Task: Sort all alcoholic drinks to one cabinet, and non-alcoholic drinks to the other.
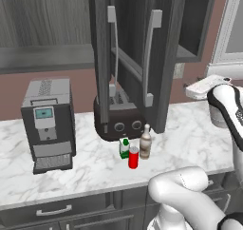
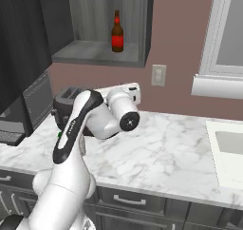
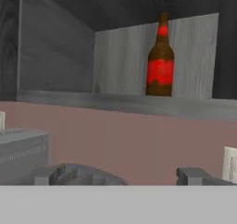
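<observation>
The open cabinet (image 2: 95, 53) takes the upper left of the right base view, and its swung-out doors (image 1: 142, 58) hang down the middle of the left base view, right over the counter (image 1: 190, 143). Those doors are my biggest worry: my arm has to pass under or around them to reach what is left, and a wide swing could knock a door or its handle.

The toaster (image 1: 118, 119) sits just behind the remaining drinks in the centre of the left base view, so a reach that runs too deep would bump it.

The beer bottle (image 2: 117, 33) stands upright on the cabinet shelf, upper middle of the right base view and upper right of the hand view; I judge it placed. It stands alone there, so a careless return with the next bottle could tip it.

On the counter, centre of the left base view, three drinks cluster tightly: the tan bottle (image 1: 145, 142), the red can (image 1: 134, 158) in front of it and the green-and-white carton (image 1: 125, 148) to its left. They look touching or nearly so, and closing on the tan bottle could topple a neighbour.

My gripper (image 3: 118, 174) is spread wide with nothing in it, fingertips low in the hand view.
</observation>
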Robot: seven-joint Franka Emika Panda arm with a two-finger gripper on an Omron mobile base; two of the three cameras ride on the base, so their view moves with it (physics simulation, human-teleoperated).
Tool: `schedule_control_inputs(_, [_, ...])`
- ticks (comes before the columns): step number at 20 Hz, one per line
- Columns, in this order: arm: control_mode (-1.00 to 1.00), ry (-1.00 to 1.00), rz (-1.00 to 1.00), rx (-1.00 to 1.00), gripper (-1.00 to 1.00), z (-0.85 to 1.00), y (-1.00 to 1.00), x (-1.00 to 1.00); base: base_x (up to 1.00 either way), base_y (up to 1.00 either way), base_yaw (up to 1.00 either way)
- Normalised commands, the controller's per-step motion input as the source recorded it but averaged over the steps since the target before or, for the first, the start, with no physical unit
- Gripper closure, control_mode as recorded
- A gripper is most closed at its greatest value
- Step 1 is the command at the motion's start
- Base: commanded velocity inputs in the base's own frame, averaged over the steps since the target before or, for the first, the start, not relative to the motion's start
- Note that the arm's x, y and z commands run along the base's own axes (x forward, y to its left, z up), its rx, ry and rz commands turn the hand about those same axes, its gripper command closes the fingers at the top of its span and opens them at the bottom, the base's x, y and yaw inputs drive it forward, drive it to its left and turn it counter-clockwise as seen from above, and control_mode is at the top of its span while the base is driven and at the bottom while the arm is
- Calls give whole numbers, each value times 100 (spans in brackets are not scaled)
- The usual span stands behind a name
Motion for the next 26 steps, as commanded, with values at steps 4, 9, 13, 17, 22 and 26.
schedule_control_inputs(4, [-100,11,67,-18,-100,-62,0,-26,0,0,0])
schedule_control_inputs(9, [-100,11,65,-21,-100,-70,3,-5,0,0,0])
schedule_control_inputs(13, [-100,6,48,-16,-100,-84,28,0,0,0,0])
schedule_control_inputs(17, [-100,10,36,-13,-100,-84,26,6,0,0,0])
schedule_control_inputs(22, [-100,5,22,-7,-100,-60,31,3,0,0,0])
schedule_control_inputs(26, [-100,2,1,-4,-100,-39,38,0,0,0,0])
